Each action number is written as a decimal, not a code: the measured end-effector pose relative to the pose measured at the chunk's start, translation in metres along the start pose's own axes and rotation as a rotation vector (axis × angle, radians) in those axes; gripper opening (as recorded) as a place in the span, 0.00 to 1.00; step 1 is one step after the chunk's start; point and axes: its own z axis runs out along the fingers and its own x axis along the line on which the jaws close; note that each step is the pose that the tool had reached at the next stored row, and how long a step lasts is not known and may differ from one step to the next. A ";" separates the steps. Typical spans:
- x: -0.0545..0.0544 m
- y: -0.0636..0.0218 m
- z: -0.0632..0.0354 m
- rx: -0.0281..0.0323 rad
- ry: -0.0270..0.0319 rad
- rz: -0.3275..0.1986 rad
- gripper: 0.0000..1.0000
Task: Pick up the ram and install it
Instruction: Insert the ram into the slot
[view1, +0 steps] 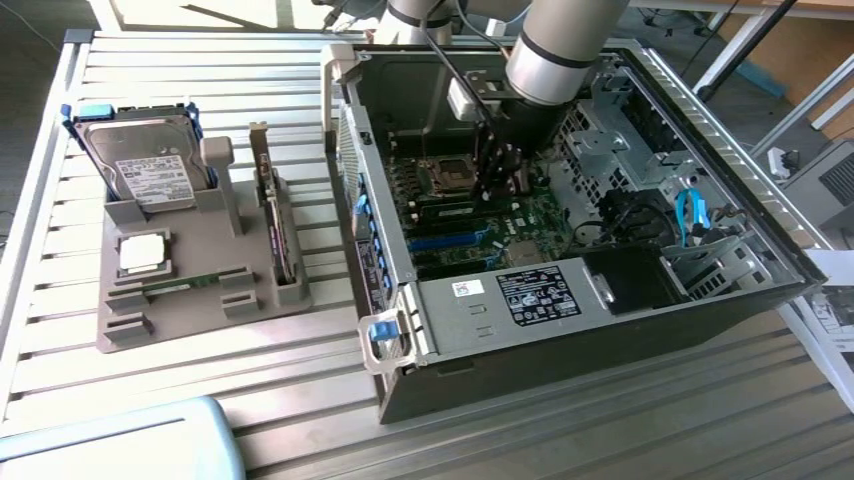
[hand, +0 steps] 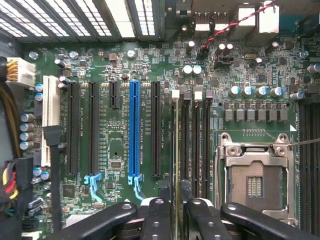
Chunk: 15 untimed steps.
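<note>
gripper (hand: 177, 206) is positioned low over the motherboard (hand: 116, 137), inside the open computer case (view1: 441, 345). fingers (hand: 156, 217) stand slightly apart, one on each side of the ram (hand: 176, 150), with a thin dark gap visible on both sides. ram is seen edge-on, upright in a memory slot, in the bank between the long black expansion slot and the empty processor socket (hand: 255, 185). blue expansion slot (hand: 134, 130) lies further over, well apart. in the exterior view the gripper (view1: 497, 168) is down beside the socket.
</note>
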 end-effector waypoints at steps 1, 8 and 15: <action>0.000 0.0001 -0.0019 0.0001 0.0027 0.000 0.21; -0.002 0.0012 -0.0112 0.0006 0.0105 -0.001 0.13; -0.001 0.0035 -0.0481 0.0006 0.0157 -0.001 0.11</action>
